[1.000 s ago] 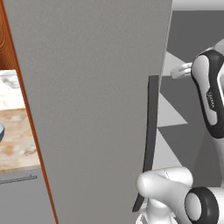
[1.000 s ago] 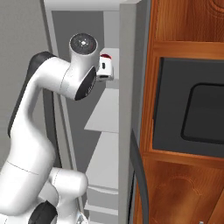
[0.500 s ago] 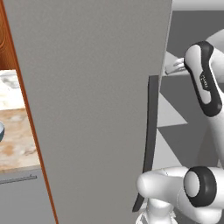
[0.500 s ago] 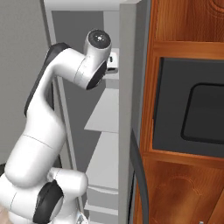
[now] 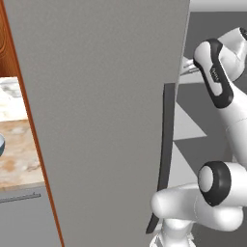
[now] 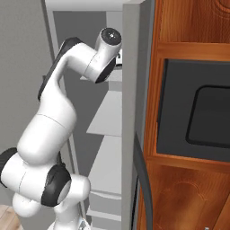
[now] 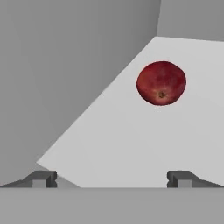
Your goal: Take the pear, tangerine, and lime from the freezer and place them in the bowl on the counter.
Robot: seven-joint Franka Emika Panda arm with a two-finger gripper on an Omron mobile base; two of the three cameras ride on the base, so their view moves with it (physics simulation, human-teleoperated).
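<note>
**Arm reached deeper into freezer**

Since a second ago the arm had swung further into the freezer (image 5: 96, 120). Gripper (image 7: 111, 178) stood wide open, empty, facing a round red fruit (image 7: 161, 83) far on a pale shelf (image 7: 131, 140), well apart.

Glossy white arm (image 6: 49, 134) throughout, built of fat rounded links that swell at every joint. Black bands wrapping the joints, like collars between the white shells: one ringing the big low link (image 5: 217, 183), another curving along the upper link (image 5: 214, 72) with small pale lettering printed down it, too fine to read. Round dark cap (image 6: 110, 37) with a pale centre dot closing off the top joint in the right base view. Another dark ring (image 6: 55, 185) low on the body there, above a narrower white pedestal. Tool (image 7: 112, 178) with two small dark grey blocky fingertips (image 7: 43, 178), squared and flat-topped, standing wide apart. No cables or screws to make out.
</note>
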